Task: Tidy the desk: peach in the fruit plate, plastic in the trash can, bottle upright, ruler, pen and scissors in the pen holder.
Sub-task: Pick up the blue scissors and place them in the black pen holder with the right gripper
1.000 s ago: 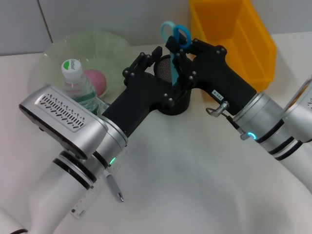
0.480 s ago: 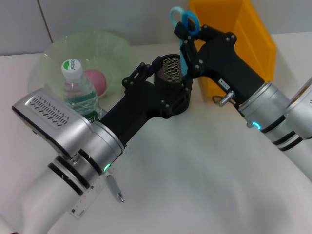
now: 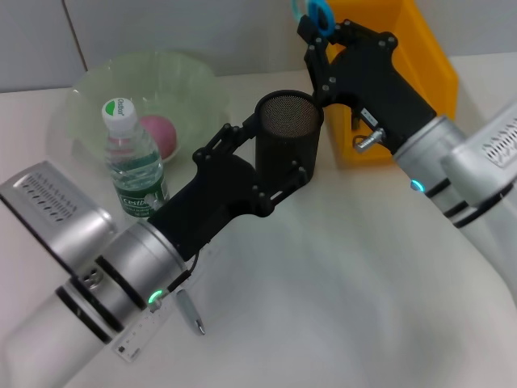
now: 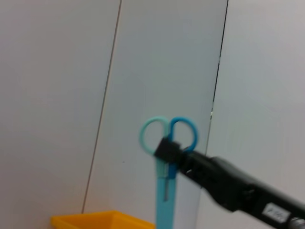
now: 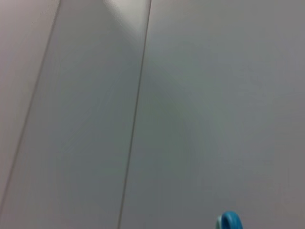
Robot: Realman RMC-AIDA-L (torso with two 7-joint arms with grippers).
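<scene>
- The right gripper [image 3: 313, 26] pinches the scissors [image 3: 315, 11] just below the handle loops, holding them up near the top of the head view, above and just behind the pen holder [image 3: 287, 136]. The left wrist view shows the blades hanging straight down, presumably so they can drop tip first into the cup.
- The left gripper [image 3: 271, 166] reaches in from the lower left, its fingers open in front of the black mesh wall of the pen holder. It looks to be drawing back, empty, after passing the scissors to the right gripper.
- The pen holder's mouth appears empty; no tool stands in it yet.
- The pen [image 3: 189, 311] and the ruler [image 3: 140, 338] lie on the desk [image 3: 323, 307] beside the left forearm, well apart from the pen holder: 2 items still to be stowed.
- The peach [image 3: 157, 133] sits inside the fruit plate [image 3: 161, 77], and the bottle [image 3: 129, 158] stands upright just in front of it, cap up; both parts look done.
- The yellow trash can [image 3: 420, 73] stands behind the right arm; its contents are hidden.
</scene>
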